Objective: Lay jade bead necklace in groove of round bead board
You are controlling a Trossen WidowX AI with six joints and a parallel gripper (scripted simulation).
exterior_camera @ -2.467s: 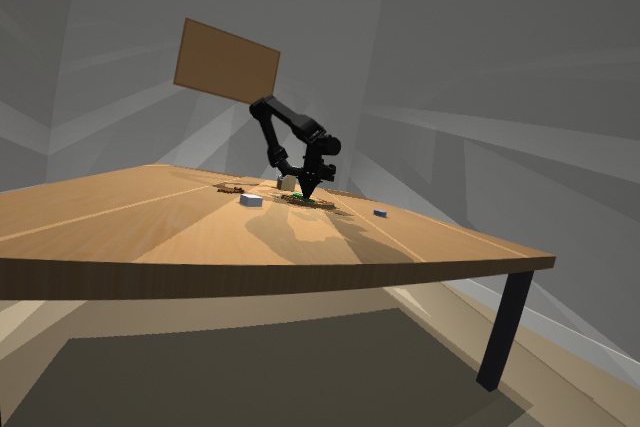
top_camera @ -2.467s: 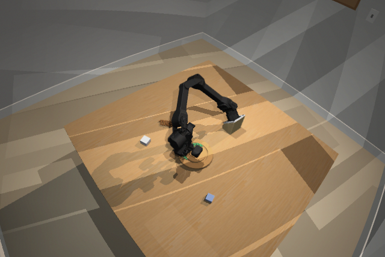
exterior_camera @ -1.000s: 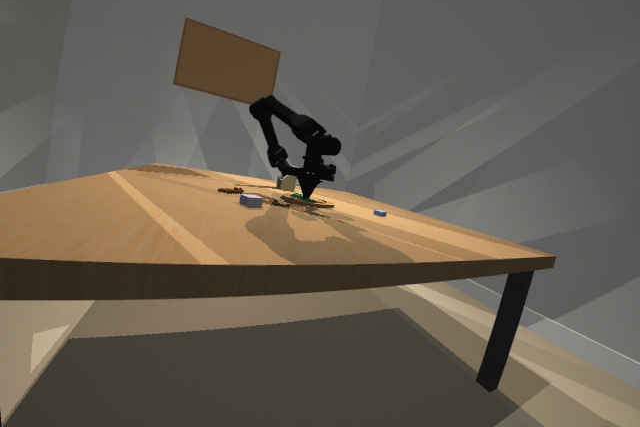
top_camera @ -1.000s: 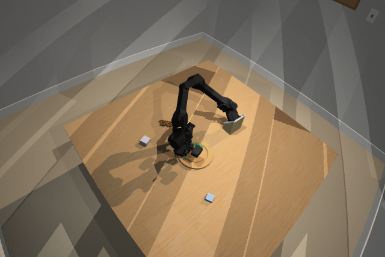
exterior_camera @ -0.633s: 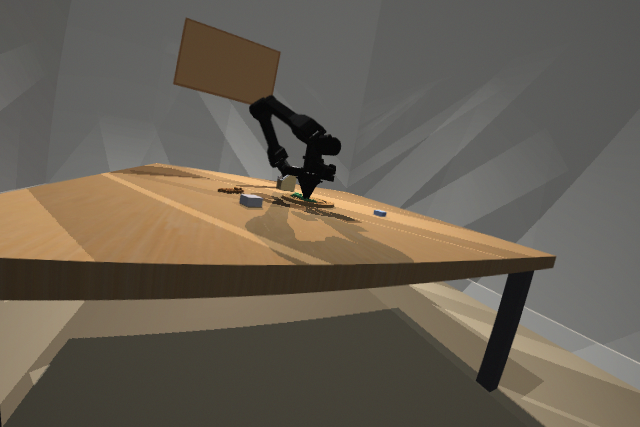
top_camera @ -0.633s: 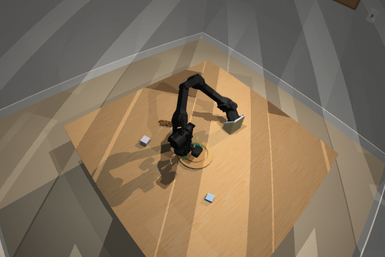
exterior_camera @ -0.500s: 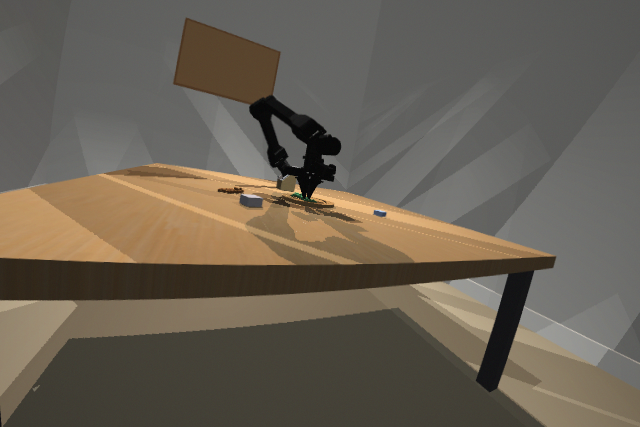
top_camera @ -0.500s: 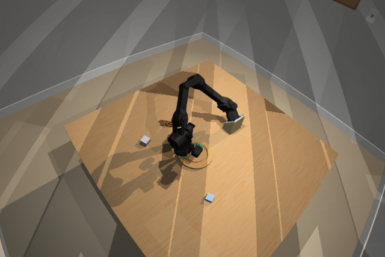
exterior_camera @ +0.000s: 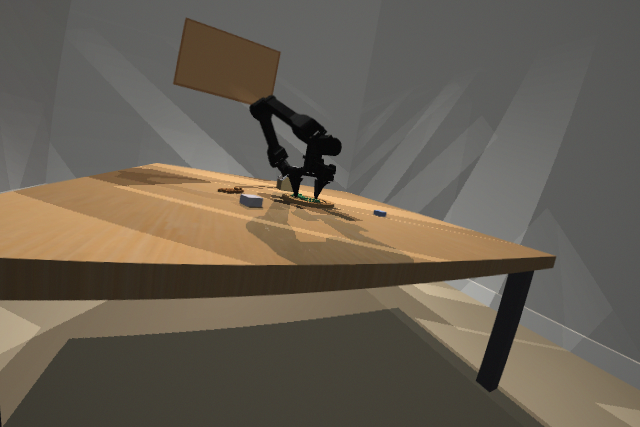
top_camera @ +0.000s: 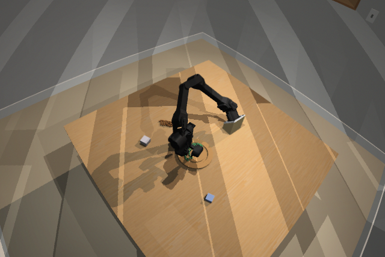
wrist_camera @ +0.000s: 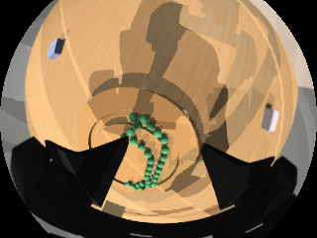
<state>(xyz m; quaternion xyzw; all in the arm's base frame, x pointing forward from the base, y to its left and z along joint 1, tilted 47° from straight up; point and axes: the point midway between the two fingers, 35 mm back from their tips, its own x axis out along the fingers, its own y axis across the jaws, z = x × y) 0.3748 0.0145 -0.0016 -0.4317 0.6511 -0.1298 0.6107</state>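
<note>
Jade-green beads, one strand: my inventory from the remote station, view by view.

Top view. Item one, the jade bead necklace [top_camera: 192,150], bunched on the far-left part of the round bead board [top_camera: 203,160], which sits about mid-table, well in from every edge. Item two, the gripper [top_camera: 190,151], directly over that bunch, partly hiding it. Other stock: a grey block [top_camera: 144,140] toward the left edge, a blue block [top_camera: 209,197] toward the near edge, a brown bead strand [top_camera: 165,123] behind the arm, toward the far-left corner.

Exterior view. Both fingers point straight down, spread wide, tips just above the board [exterior_camera: 308,200]. Green beads show between them on the board; nothing hangs from either finger.

Wrist view. Fingers stand apart at either side, holding nothing. The necklace [wrist_camera: 149,153] lies between them as a narrow doubled loop running across the board's centre and rings (not spread round the circular channel, as far as I can judge). One end sits near the far ring; the other lies toward the camera.

Step in hand, my reading: release onto the board. Placement looks only partly met, since the strand crosses the groove rather than following it. Next move calls for lifting straight up without snagging a bead, then checking whether the loop needs re-gripping and coaxing outward.
</note>
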